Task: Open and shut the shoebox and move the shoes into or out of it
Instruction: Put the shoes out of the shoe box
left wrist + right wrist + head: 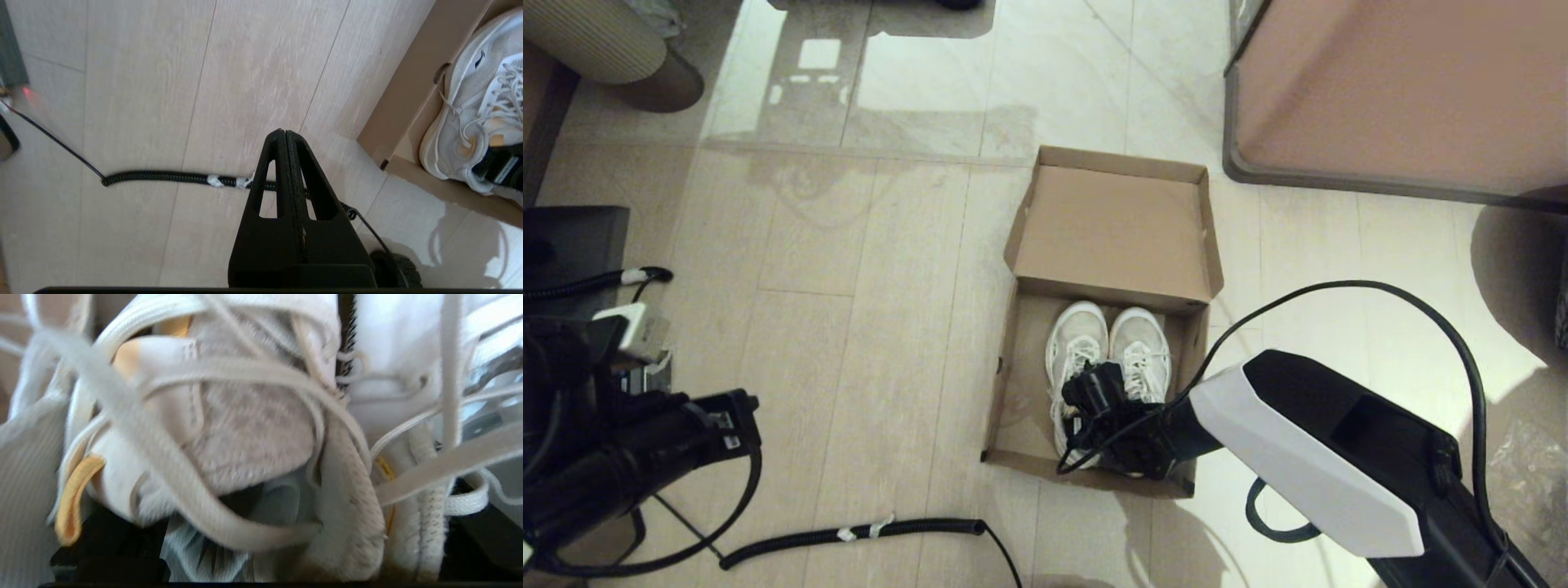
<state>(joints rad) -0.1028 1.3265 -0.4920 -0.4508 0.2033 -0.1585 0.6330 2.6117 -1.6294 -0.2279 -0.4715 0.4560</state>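
Observation:
The brown cardboard shoebox (1010, 408) stands open on the floor, its lid (1115, 224) folded back on the far side. Both white sneakers (1076, 339) lie side by side inside, toes toward the lid. My right gripper (1098, 400) reaches down into the box at the heel ends of the shoes, between the two collars. The right wrist view is filled with white laces, mesh and yellowish lining of the shoes (253, 428). My left gripper (284, 131) is shut and empty, moving slowly above the floor left of the shoebox (408, 102); one sneaker (461, 102) shows there.
A large pinkish-brown cabinet (1405, 90) stands at the far right beside the lid. A coiled black cable (849, 535) lies on the floor in front of the box. A ribbed beige round object (596, 41) is at the far left. Crinkled plastic (1531, 474) lies at the right edge.

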